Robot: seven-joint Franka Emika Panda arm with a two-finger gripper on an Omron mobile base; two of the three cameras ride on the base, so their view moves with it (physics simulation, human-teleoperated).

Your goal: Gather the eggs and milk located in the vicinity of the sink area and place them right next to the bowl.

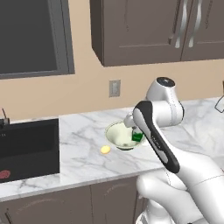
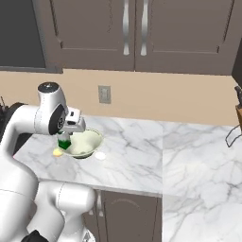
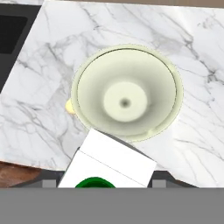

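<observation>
My gripper [image 3: 106, 183] is shut on the milk [image 3: 109, 164], a white carton with a green cap, and holds it well above the counter at the near rim of the bowl [image 3: 127, 94]. From the base views, the milk [image 1: 137, 136] [image 2: 64, 141] hangs at the edge of the pale cream-green bowl [image 1: 114, 130] [image 2: 89, 141], under the hand [image 2: 71, 127]. The fingertips are hidden behind the carton. A small yellow egg [image 1: 105, 149] [image 2: 57, 152] lies on the marble on the sink side of the bowl, partly hidden by its rim in the hand view [image 3: 69, 106].
The black sink [image 1: 30, 144] [image 3: 11, 30] lies left of the bowl, with a flat red round thing [image 1: 4, 174] in it. The counter's front edge [image 1: 87, 177] is in front of the egg. Wall cabinets [image 1: 140, 30] hang above, and a wall outlet [image 1: 114, 88] sits behind the bowl.
</observation>
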